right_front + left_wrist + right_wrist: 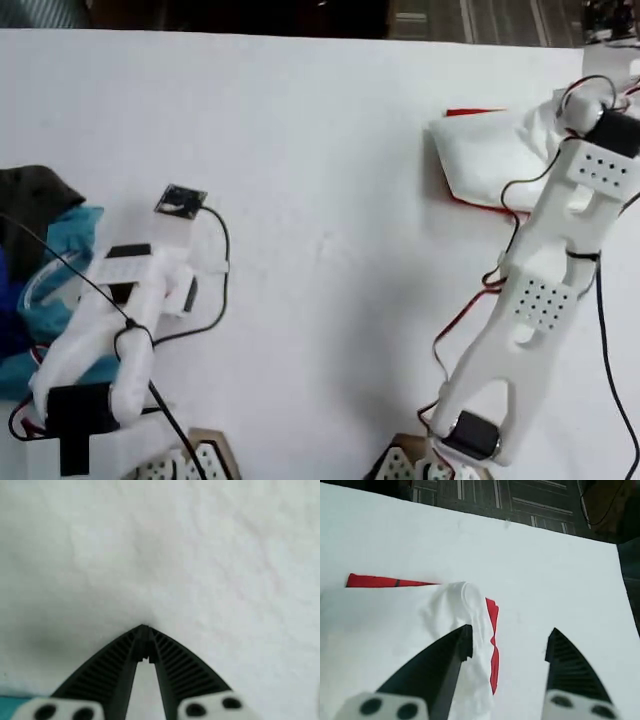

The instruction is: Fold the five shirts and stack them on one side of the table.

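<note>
A folded white shirt (480, 155) lies at the table's far right on top of a red shirt (470, 112), whose edge peeks out around it. My right gripper (507, 645) hangs open over the stack's edge. One finger (445, 660) is above a bunched ridge of the white shirt (465, 605), the other above bare table, and the red shirt (492, 645) shows between them. My left gripper (144, 630) is shut with nothing in it, its tips low over the bare white table. The left arm (140, 275) stands at the front left.
A loose pile of unfolded shirts lies at the left edge: black (30, 195), teal (65, 235) and blue (10, 300). The white table (320, 180) is open across its middle. Cables trail from both arms. A dark floor lies beyond the far edge.
</note>
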Robot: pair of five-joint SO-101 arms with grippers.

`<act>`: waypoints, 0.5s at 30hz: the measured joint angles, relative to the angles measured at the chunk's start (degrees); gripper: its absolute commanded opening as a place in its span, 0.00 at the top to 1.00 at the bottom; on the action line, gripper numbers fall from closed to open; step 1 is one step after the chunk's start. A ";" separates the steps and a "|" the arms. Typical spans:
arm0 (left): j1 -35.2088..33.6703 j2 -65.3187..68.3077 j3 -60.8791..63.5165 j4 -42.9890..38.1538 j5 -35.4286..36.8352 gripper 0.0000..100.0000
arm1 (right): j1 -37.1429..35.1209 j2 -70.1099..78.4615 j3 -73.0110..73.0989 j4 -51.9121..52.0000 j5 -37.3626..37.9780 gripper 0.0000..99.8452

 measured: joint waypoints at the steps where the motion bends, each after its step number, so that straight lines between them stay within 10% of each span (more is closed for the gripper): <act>1: 0.00 0.00 0.00 0.00 0.00 0.97 | 0.00 -1.67 0.00 2.37 0.00 0.76; 15: 0.00 0.00 0.00 0.00 0.00 0.97 | -6.77 -23.21 2.29 15.12 -7.74 0.76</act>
